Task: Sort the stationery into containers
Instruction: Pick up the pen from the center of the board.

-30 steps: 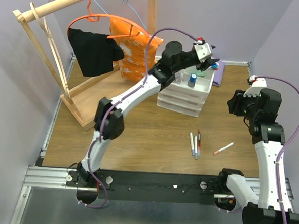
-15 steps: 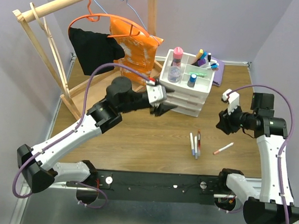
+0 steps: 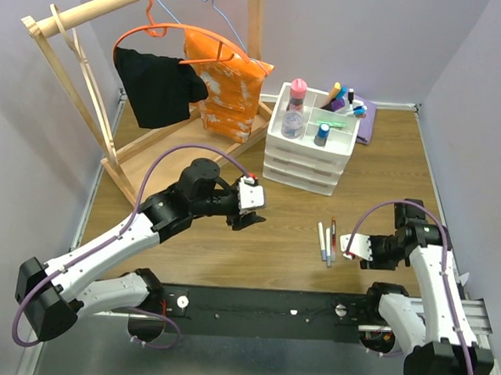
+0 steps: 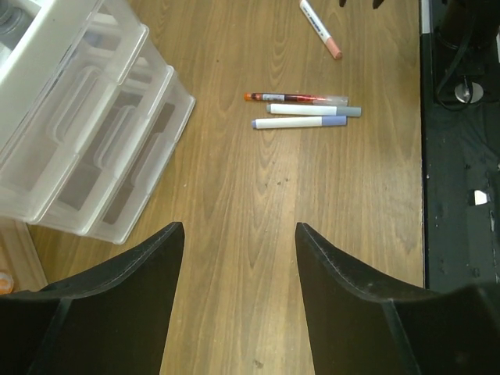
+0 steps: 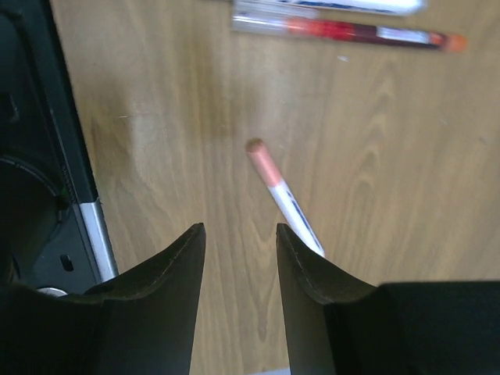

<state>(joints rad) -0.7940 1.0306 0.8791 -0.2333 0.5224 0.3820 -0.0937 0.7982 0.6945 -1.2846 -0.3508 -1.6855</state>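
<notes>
pink-capped pen (image 5: 281, 191) just ahead of rt pincer (image 5: 238, 228), jaws apart

There's the left arm (image 3: 120, 241): white shells between chunky black joints. The right arm (image 3: 438, 288) wears the same colours. A thin purple cable (image 3: 156, 165) loops off each one. The fingers (image 4: 117, 297) are matte black, broad, tapering to blunt tips. Down below sits a black base plate (image 3: 260, 309) with round silver screws (image 3: 182, 302), on a grey aluminium rail (image 3: 74, 294).

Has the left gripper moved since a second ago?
Yes. The left gripper pulled back from above the white organiser, down and left in the top view.
</notes>
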